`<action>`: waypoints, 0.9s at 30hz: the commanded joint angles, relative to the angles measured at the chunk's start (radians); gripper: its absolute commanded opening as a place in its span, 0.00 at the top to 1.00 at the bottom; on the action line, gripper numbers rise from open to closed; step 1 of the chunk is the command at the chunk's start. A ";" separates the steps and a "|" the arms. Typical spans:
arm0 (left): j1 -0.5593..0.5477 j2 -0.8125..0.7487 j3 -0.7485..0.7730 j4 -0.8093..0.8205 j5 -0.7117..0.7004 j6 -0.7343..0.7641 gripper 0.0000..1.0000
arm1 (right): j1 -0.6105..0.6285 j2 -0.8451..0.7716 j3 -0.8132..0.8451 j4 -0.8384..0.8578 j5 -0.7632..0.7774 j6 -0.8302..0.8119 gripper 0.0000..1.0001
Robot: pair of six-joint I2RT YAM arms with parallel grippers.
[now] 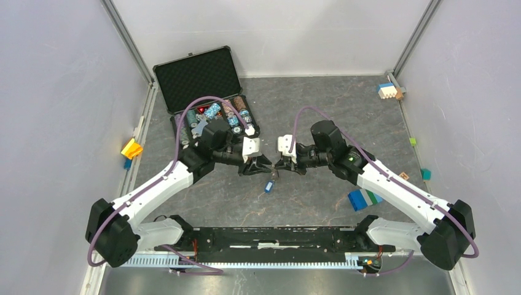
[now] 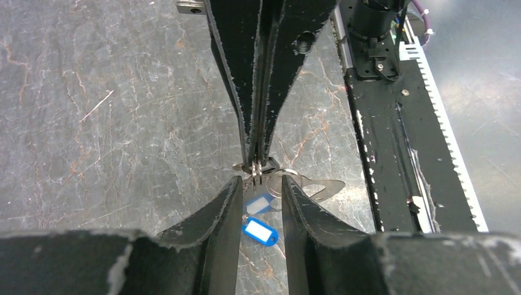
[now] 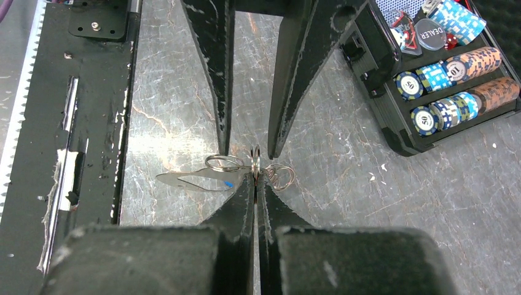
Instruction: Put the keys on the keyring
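A: Two robot arms meet over the middle of a grey marbled desk (image 1: 319, 110). Who has what?

B: The right hand (image 3: 255, 179), its fingers pressed tight together, pinches the keyring (image 3: 255, 153) edge-on at its very tips.

A: And the left hand (image 2: 261, 181)?

B: Spread. Its two fingers stand apart, one on each side of the pinched ring, and its tips point at the right hand's tips. Whether they touch the metal cannot be told.

A: Where are the keys?

B: A flat silver key (image 3: 190, 179) sticks out sideways from the ring toward the arms' base rail, with a smaller ring (image 3: 224, 163) at its head. A blue tag (image 2: 259, 232) with a white label shows below the gap between the left fingers. Whether it hangs or lies on the desk is unclear.

A: Anything else in frame?

B: An open black case (image 1: 196, 77) of poker chips (image 3: 424, 80) sits behind the left arm, lid up. A blue, white and green block (image 1: 364, 198) lies near the right arm.
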 commanded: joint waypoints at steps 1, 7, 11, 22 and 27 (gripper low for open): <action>-0.007 0.017 0.027 0.072 -0.021 -0.002 0.64 | 0.009 -0.003 0.051 0.032 0.005 -0.002 1.00; -0.012 0.026 0.028 0.089 -0.014 -0.022 0.69 | 0.010 -0.003 0.036 0.040 0.004 -0.001 1.00; -0.014 0.032 0.024 0.117 -0.011 -0.054 0.76 | 0.010 -0.005 0.033 0.045 0.003 -0.001 1.00; -0.017 0.033 0.015 0.116 -0.003 -0.055 0.98 | 0.010 -0.013 0.033 0.048 0.020 0.001 1.00; -0.017 0.004 -0.014 0.125 0.007 -0.055 0.98 | 0.009 -0.014 0.030 0.053 0.043 0.017 0.99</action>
